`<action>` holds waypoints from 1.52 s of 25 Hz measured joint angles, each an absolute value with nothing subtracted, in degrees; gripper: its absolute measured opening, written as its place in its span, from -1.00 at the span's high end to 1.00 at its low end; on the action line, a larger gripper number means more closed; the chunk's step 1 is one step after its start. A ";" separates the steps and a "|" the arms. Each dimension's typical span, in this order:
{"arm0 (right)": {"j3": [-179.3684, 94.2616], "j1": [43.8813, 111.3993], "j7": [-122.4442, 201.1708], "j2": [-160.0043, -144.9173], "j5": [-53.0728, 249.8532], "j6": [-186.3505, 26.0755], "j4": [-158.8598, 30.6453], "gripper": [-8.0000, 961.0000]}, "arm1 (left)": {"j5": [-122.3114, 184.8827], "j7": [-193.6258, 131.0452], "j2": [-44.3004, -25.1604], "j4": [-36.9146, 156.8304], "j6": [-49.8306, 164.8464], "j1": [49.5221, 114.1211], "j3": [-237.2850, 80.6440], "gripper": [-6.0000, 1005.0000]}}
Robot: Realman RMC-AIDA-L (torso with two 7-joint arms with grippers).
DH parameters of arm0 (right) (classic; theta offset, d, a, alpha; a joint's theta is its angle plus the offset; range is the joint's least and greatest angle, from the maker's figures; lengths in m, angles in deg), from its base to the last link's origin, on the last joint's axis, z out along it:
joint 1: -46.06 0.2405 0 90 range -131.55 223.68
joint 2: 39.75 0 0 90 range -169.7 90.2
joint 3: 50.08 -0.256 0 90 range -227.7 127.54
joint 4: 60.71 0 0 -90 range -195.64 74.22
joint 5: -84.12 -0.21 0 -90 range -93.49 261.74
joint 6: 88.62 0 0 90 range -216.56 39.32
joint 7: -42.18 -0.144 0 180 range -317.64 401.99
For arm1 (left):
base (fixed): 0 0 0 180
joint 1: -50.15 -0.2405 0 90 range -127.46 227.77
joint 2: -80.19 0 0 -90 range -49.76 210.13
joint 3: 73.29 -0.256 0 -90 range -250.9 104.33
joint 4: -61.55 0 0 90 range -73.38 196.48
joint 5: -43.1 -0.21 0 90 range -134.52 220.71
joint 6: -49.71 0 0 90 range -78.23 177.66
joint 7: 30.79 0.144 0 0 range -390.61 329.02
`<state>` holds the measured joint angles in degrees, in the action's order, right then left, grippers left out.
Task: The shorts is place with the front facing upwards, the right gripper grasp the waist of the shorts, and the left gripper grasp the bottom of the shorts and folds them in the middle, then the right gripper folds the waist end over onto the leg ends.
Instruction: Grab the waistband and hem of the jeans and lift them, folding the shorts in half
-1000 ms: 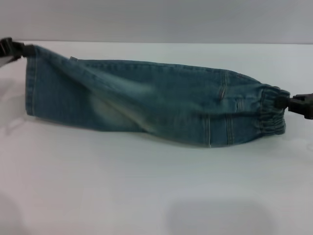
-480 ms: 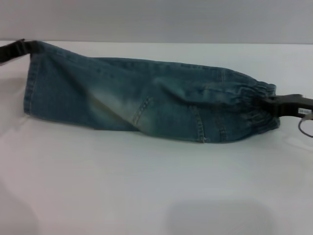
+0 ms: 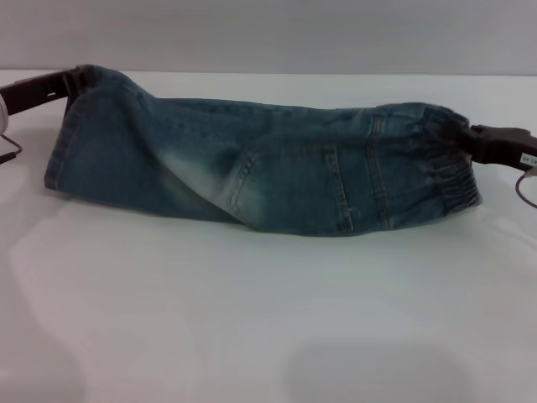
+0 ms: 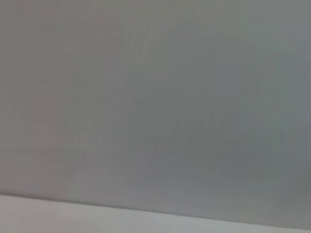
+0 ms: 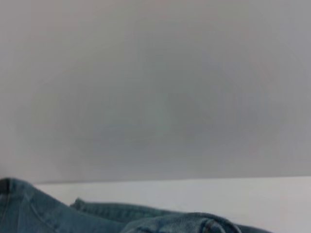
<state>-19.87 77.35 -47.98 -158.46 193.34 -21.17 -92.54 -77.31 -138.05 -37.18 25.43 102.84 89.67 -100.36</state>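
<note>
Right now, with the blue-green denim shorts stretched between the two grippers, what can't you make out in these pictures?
- Head view: the left gripper meets the faded blue-green denim shorts at the leg-hem corner; cloth hides its fingertips.
- Head view: the right gripper is buried in the gathered waistband; its arm is cut off by the edge.
- Left wrist view: only blank wall and white table.
- Right wrist view: only a denim strip; no fingers.

Long blue-green denim shorts (image 3: 260, 172) span the white desk (image 3: 252, 319) side to side, blocking the far half. Desk nearer than the shorts is open. Black grippers flank the shorts: left (image 3: 74, 81), right (image 3: 475, 138).
</note>
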 joint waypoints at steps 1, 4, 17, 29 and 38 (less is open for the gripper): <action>-19.93 77.10 -46.99 -158.48 192.18 -21.41 -91.82 0.97 | -77.24 -137.94 -37.23 25.34 102.56 89.73 -100.36 0.65; -19.99 76.47 -41.88 -158.49 187.83 -22.90 -88.71 0.97 | -76.65 -136.93 -37.47 25.36 101.03 89.98 -100.36 0.64; -20.02 76.39 -25.85 -158.49 175.76 -28.59 -80.01 0.96 | -70.40 -133.41 -37.72 26.66 92.89 90.29 -109.03 0.63; -19.92 77.49 -24.36 -158.63 174.52 -34.78 -78.54 0.95 | -65.37 -125.90 -37.85 29.55 89.91 90.56 -112.23 0.61; -20.01 78.63 -23.93 -158.70 172.08 -39.89 -76.47 0.82 | -60.76 -114.44 -38.27 32.75 89.22 91.57 -112.32 0.60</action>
<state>-20.01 78.63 -23.93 -158.70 172.08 -39.89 -76.47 -60.76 -114.44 -38.27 32.75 89.22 91.57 -112.32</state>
